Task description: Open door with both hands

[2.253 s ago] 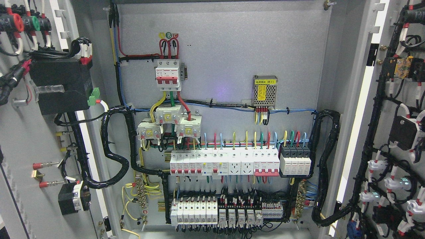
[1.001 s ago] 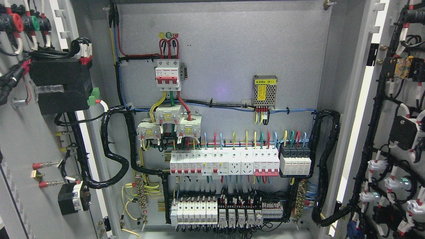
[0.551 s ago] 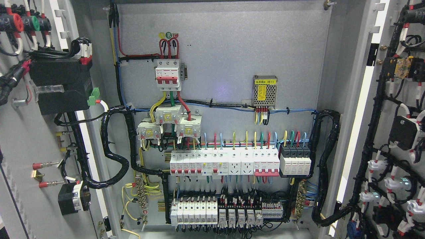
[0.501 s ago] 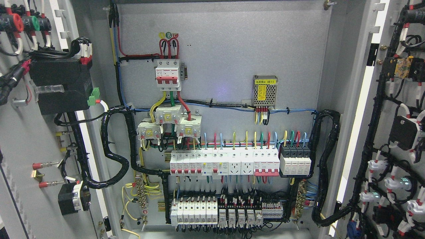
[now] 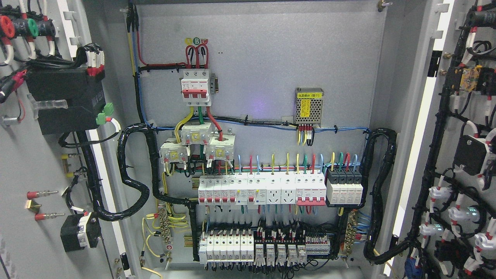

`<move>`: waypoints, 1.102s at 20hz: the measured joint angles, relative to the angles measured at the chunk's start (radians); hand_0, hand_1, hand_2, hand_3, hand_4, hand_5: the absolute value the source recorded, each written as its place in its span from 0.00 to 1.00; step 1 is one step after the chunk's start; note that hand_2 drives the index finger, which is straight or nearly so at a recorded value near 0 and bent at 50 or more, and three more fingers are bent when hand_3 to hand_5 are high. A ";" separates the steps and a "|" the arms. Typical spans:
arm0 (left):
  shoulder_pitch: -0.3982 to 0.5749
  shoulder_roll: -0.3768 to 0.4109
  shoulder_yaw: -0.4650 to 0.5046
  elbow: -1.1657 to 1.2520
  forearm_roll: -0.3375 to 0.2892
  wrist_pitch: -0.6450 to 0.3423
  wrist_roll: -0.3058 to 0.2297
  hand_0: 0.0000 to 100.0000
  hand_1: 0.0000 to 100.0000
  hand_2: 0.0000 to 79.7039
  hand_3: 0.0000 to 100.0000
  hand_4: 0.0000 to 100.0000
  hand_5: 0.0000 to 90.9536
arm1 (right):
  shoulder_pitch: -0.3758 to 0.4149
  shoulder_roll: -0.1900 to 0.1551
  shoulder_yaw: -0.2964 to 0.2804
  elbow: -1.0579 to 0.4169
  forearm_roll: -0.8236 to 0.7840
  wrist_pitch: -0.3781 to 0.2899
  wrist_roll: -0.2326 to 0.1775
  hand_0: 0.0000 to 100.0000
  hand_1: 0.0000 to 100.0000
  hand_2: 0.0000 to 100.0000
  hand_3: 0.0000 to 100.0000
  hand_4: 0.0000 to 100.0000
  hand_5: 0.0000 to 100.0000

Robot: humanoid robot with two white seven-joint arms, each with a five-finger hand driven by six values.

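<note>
Both doors, left door (image 5: 35, 162) and right door (image 5: 465, 128), stand wide open; no hand shows.

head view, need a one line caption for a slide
Electrical cabinet with left door and right door swung open, exposing breaker rows on the back panel; no robot hand in view.

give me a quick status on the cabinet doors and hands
Neither hand in view. Left door and right door both swung open, inner panel fully exposed. Nothing blocking the opening.
</note>
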 measured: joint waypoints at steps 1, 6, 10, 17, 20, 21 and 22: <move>0.000 0.001 0.002 0.000 0.005 0.000 0.000 0.00 0.00 0.00 0.00 0.04 0.00 | 0.006 -0.006 -0.003 0.000 -0.009 0.000 0.003 0.00 0.00 0.00 0.00 0.00 0.00; 0.002 0.008 0.015 0.000 0.046 0.000 0.000 0.00 0.00 0.00 0.00 0.04 0.00 | 0.034 -0.031 -0.016 0.001 -0.052 0.000 0.016 0.00 0.00 0.00 0.00 0.00 0.00; 0.008 0.020 0.041 0.000 0.092 0.000 0.002 0.00 0.00 0.00 0.00 0.04 0.00 | 0.059 -0.052 -0.023 0.002 -0.086 0.000 0.041 0.00 0.00 0.00 0.00 0.00 0.00; 0.017 0.044 0.099 0.001 0.168 0.000 -0.001 0.00 0.00 0.00 0.00 0.04 0.00 | 0.080 -0.084 -0.030 0.011 -0.129 0.001 0.048 0.00 0.00 0.00 0.00 0.00 0.00; 0.022 0.054 0.125 0.002 0.196 0.000 -0.003 0.00 0.00 0.00 0.00 0.04 0.00 | 0.082 -0.093 -0.032 0.022 -0.139 0.001 0.048 0.00 0.00 0.00 0.00 0.00 0.00; 0.025 0.057 0.132 0.002 0.206 0.000 -0.003 0.00 0.00 0.00 0.00 0.04 0.00 | 0.083 -0.097 -0.033 0.027 -0.142 0.001 0.048 0.00 0.00 0.00 0.00 0.00 0.00; 0.027 0.059 0.141 0.002 0.214 0.000 -0.003 0.00 0.00 0.00 0.00 0.04 0.00 | 0.083 -0.100 -0.034 0.030 -0.145 0.001 0.048 0.00 0.00 0.00 0.00 0.00 0.00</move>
